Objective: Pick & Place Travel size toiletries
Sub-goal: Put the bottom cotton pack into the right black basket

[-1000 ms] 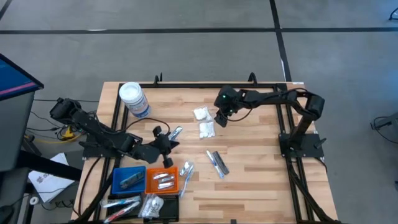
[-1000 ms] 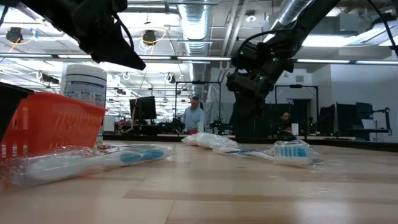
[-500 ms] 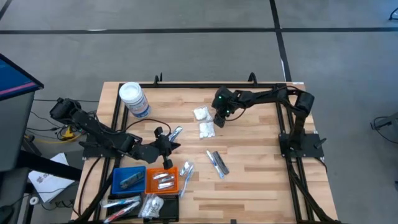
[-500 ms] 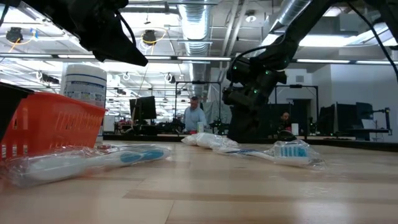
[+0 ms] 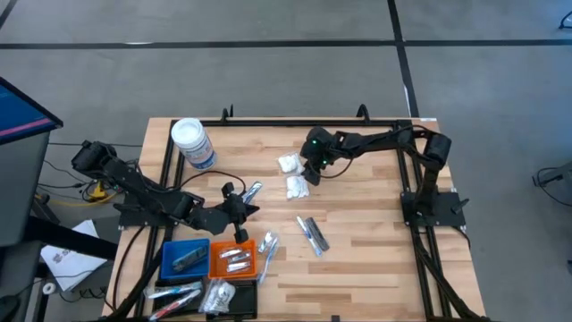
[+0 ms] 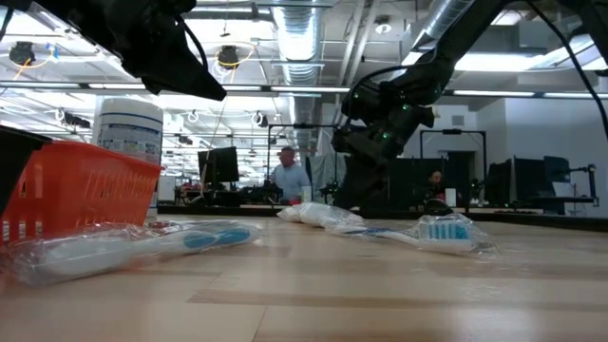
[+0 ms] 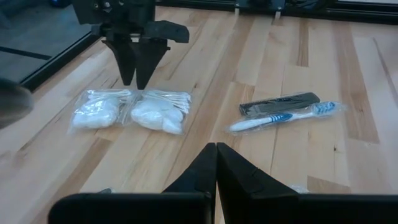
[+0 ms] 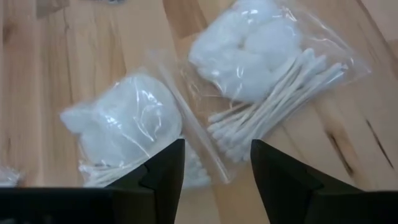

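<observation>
Partly done, I judge — the trays already hold some toiletries, while two cotton packets, a toothbrush pack and others lie loose on the bench. My right end effector, fingers apart, hangs just above the packets, gripping nothing. My left end effector waits shut, empty. Both wrist views show swabs inside the packets — the high view gives white blobs
</observation>
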